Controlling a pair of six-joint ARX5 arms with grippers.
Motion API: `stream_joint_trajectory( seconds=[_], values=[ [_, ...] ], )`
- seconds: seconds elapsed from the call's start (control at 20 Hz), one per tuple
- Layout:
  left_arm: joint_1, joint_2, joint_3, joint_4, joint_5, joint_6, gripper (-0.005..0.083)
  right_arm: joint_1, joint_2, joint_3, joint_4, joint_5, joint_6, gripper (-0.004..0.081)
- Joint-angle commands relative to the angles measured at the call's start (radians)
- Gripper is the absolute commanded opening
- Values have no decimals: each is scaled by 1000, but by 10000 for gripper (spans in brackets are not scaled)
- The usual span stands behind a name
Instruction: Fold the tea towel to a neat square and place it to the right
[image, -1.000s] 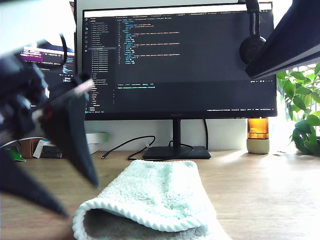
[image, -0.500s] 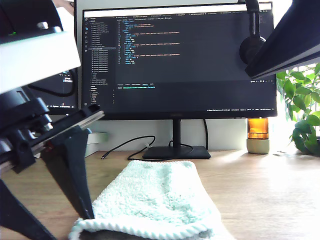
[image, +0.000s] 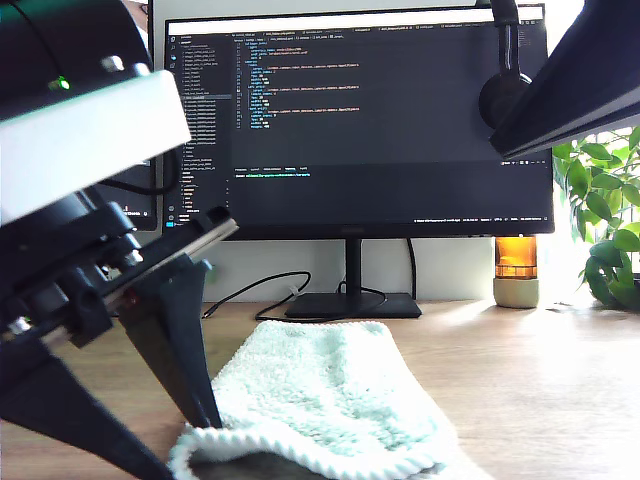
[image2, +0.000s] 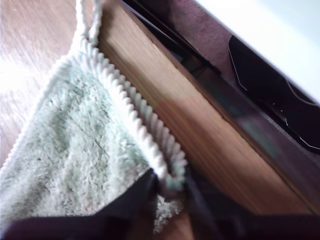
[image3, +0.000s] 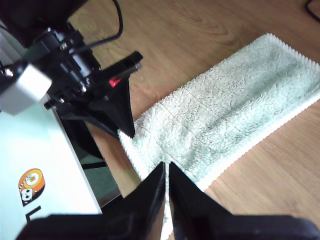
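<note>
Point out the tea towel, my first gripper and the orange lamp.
tea towel (image: 320, 385): exterior view, fluffy top face.
my first gripper (image2: 170, 192): first wrist view, between fingertips at the hem.
orange lamp (image: 516, 257): exterior view, amber body.

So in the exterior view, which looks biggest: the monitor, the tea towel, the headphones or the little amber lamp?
As they look there, largest first:
1. Monitor
2. Tea towel, though it lies nearer the camera, so its true size is unsure
3. Headphones
4. Amber lamp, close to the headphones

Exterior camera sits low at desk level, close to the tea towel (image: 325, 395), facing the monitor (image: 360, 120). Both wrist cameras look steeply down, sharing that towel's ribbed near corner
</note>
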Motion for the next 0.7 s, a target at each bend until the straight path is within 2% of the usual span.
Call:
stream_joint_trajectory(
  seconds=[0.0, 0.1, 0.25, 0.35, 0.45, 0.65],
  values=[
    [2, 49, -41, -24, -39, 4, -3, 16, 5, -20, 10, -5, 4, -4],
    [2, 47, -41, -25, -74, 0, -24, 47, 5, -20, 2, -6, 3, 56],
    [0, 18, -31, -61, -84, -8, -24, 134, 24, -20, -1, -6, -4, 220],
    [-16, -14, -16, -119, -82, -50, -24, 210, 55, -20, 10, -5, -42, 241],
    [-26, -39, 11, -189, -57, -92, -24, 281, 103, -20, 29, 2, -113, 285],
    [-38, -51, 87, -272, 29, -190, -24, 387, 231, -20, 113, 93, -202, 394]
  ],
)
